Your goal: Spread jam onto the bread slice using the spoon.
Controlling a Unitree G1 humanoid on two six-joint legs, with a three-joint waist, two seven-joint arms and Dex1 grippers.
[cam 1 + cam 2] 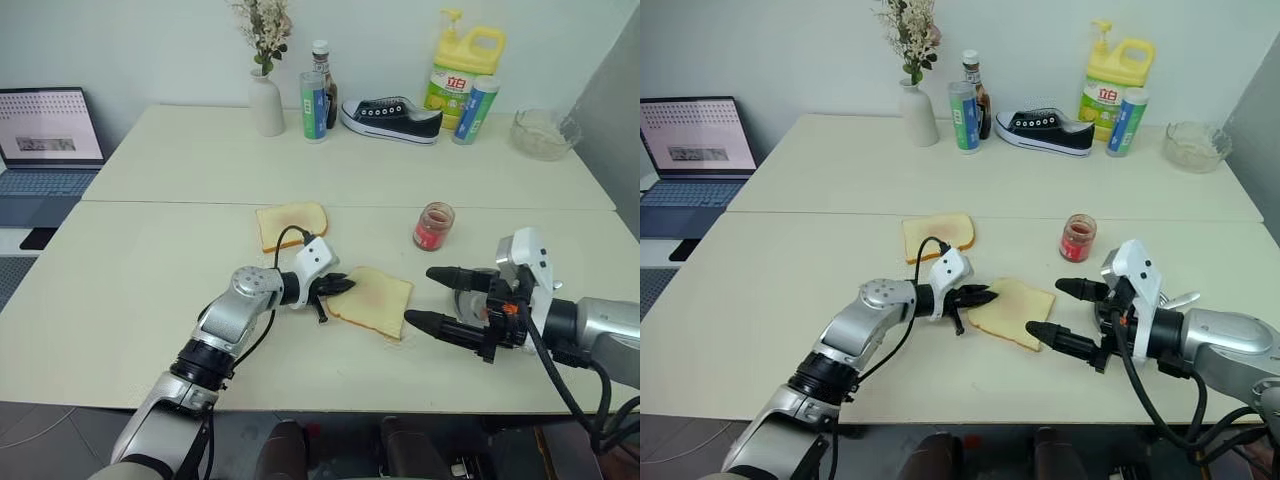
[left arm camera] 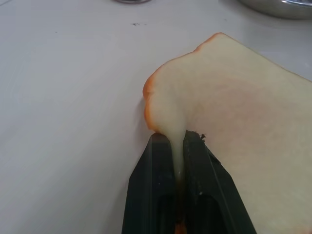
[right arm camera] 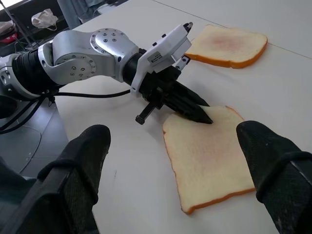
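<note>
left eye view, left pincer (image 1: 338,285) pinching bread slice (image 1: 375,301) corner, flat on table, right pincer (image 1: 432,297) spread wide

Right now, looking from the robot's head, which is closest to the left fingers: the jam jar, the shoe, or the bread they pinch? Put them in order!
1. Bread slice: pinched by the left fingers.
2. Jam jar: farther right, mid-table.
3. Shoe: at the table's far edge.
</note>
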